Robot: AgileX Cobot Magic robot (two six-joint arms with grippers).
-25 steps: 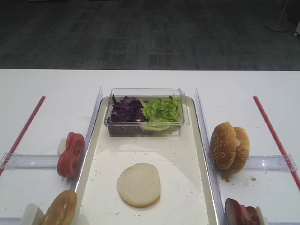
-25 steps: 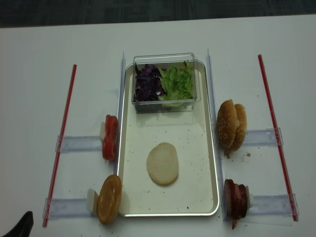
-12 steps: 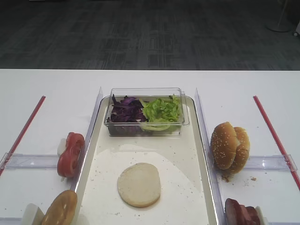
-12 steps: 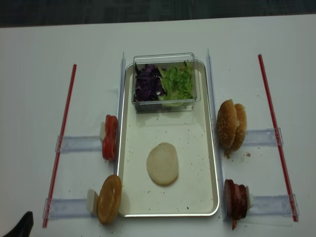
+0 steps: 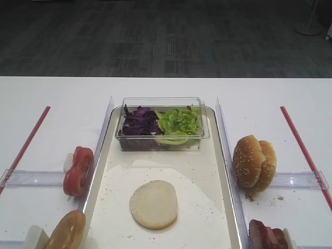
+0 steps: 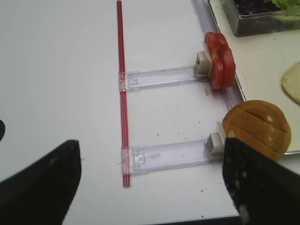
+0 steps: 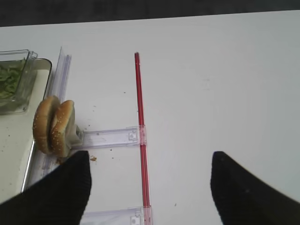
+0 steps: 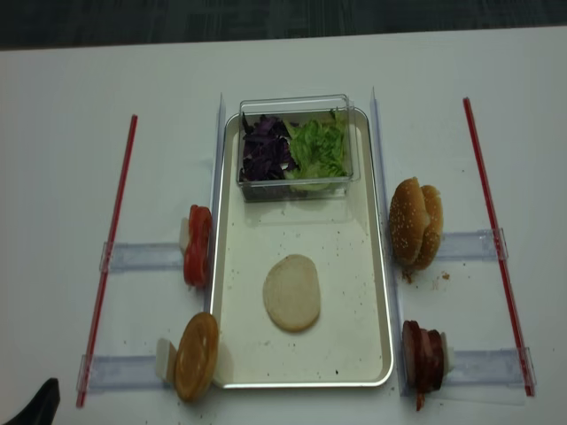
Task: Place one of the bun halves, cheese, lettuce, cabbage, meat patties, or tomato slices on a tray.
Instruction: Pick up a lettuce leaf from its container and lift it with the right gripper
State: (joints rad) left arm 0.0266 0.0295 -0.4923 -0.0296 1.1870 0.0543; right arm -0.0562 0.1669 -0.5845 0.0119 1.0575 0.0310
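Lying flat at the lower centre of the tray (image 8: 372,292) is one pale bun half (image 8: 291,293). Lettuce (image 8: 319,147) and cabbage (image 8: 264,149) are sitting in the clear tub (image 8: 297,184) at the upper end. The right gripper (image 7: 150,187) is hovering spread wide, grasping nothing; the left gripper (image 6: 150,183) is likewise parted and unloaded.

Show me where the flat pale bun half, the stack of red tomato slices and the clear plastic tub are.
Flat pale cream bun half (image 5: 153,204): first high view, centre of its top face.
Bright red glossy tomato slices (image 8: 198,245): realsense high view, middle of the stack.
Small clear plastic tub (image 5: 161,143): first high view, front wall.
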